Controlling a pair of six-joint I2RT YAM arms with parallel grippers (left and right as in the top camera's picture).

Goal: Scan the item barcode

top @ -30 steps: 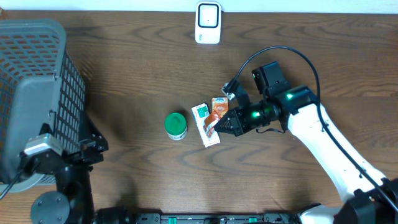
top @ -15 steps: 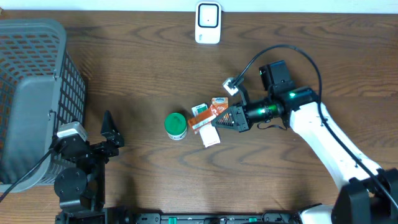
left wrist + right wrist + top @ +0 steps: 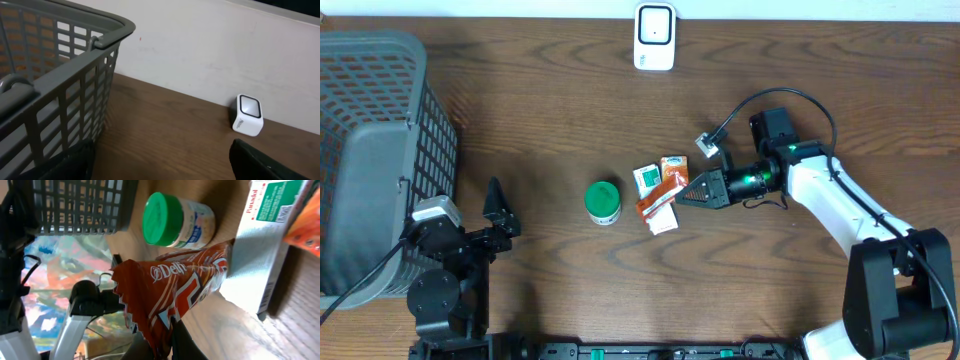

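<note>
right gripper is clamped on the crimped end of a red-orange snack packet, jaws pinched right together on the foil. the packet is mid-table, crossing over the panadol box, just right of the green-lid jar, with an orange sachet just behind. left gripper is spread wide with nothing in it, parked beside the basket.

step in hand, as i read it: set the packet back down on the table, by the pile. no barcode shows on the face the right wrist cam sees, so it's likely on the back. the wrist probably needs a roll later so that side faces the scanner window. the grip is only on an edge and the packet looks floppy, so go slow and keep it hanging flat with no fold across the code.

containers: the grey mesh basket is at the left edge. can't tell what's inside, since the mesh and angle hide it. the jar is capped.
</note>
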